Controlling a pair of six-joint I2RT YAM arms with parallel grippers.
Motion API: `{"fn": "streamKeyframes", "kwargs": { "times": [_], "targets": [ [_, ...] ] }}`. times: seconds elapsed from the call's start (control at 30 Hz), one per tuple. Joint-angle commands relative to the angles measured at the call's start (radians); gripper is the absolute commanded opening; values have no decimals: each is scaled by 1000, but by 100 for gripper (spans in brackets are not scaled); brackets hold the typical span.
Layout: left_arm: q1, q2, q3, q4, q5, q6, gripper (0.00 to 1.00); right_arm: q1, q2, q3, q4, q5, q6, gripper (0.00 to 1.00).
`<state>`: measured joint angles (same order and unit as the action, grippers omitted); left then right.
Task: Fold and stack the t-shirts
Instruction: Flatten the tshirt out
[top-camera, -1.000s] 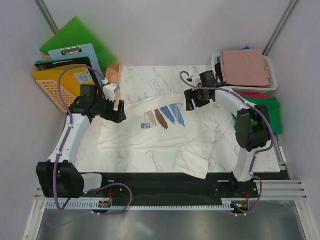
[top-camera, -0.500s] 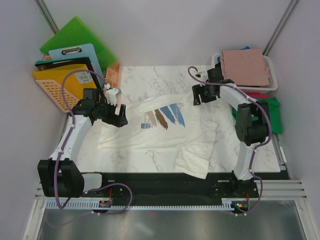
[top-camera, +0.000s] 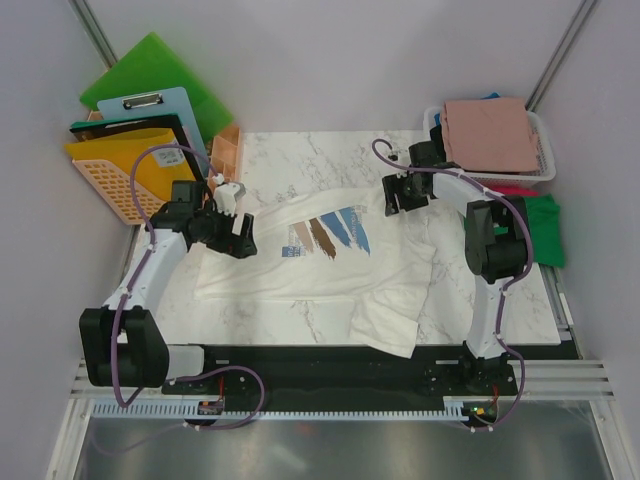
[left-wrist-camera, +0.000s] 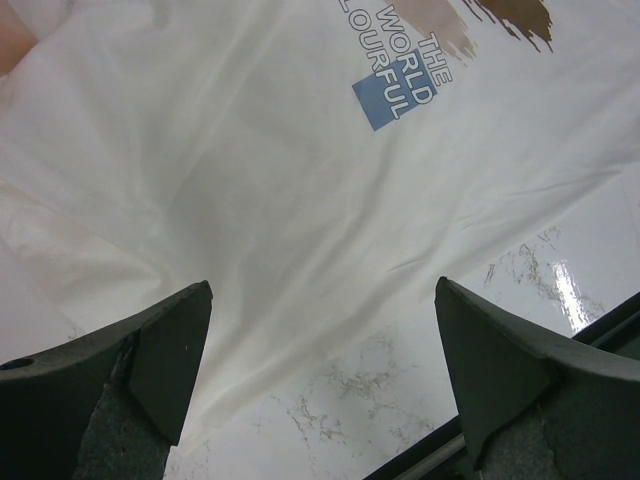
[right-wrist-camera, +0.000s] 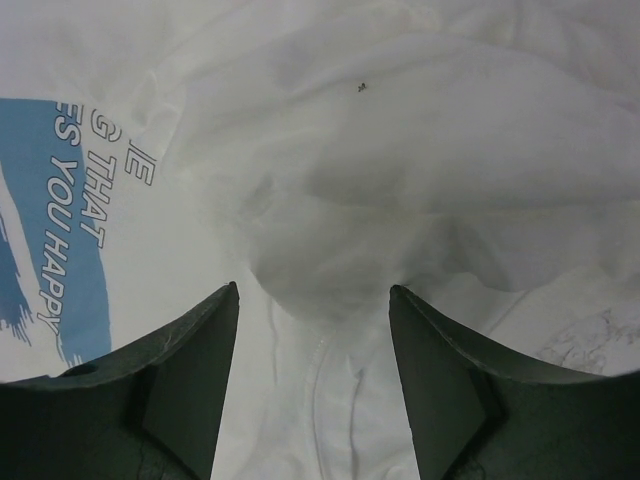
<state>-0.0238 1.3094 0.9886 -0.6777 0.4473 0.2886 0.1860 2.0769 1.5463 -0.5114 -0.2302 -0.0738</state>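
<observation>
The left gripper (top-camera: 236, 236) is held wide open and empty at 9 o'clock of the cream t-shirt (top-camera: 320, 272), which is spread on the table (top-camera: 300, 150), not yet folded. At its 1 o'clock the right gripper (top-camera: 396, 196) is parted over bunched cloth, nothing pinched. A pink t-shirt (top-camera: 490, 135) is laid in the basket (top-camera: 548, 170). The print's lettering is shown only by the wrist views.

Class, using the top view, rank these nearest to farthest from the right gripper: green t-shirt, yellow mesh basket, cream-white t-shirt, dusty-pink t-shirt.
From the right gripper:
1. Cream-white t-shirt, directly beneath it.
2. Dusty-pink t-shirt, far right corner.
3. Green t-shirt, right table edge.
4. Yellow mesh basket, far left.
</observation>
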Motion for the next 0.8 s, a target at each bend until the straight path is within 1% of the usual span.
{"fn": "streamKeyframes", "kwargs": {
  "times": [0.0,0.13,0.2,0.3,0.33,0.4,0.43,0.5,0.53,0.6,0.63,0.77],
  "targets": [
    [-1,-13,-5,32,-2,18,100,0,19,35,27,14,26,69],
    [-1,-32,-19,33,-21,41,100,0,-9,-3,36,8,14,67],
    [-1,-27,-22,35,-19,40,100,0,-2,-6,45,11,19,63],
    [-1,-21,-25,40,-15,35,100,1,12,3,48,0,29,55],
    [-1,-19,-28,41,-15,35,100,1,14,3,48,-1,29,49],
    [-1,-16,-28,43,-18,34,100,3,12,1,47,3,28,42],
    [-1,-15,-27,44,-19,34,100,3,9,-3,48,3,26,35],
    [-1,-13,-24,43,-21,35,100,3,-1,-9,48,5,23,26],
    [-1,-13,-22,44,-24,35,100,3,-5,-11,48,5,23,14],
    [-1,-13,-21,44,-21,34,100,3,-15,-17,47,6,22,6],
    [-1,-13,-21,44,-19,35,100,3,-20,-20,47,11,20,0],
    [-1,-10,-21,46,-19,34,100,3,-34,-37,44,14,8,0]
  ]
}}
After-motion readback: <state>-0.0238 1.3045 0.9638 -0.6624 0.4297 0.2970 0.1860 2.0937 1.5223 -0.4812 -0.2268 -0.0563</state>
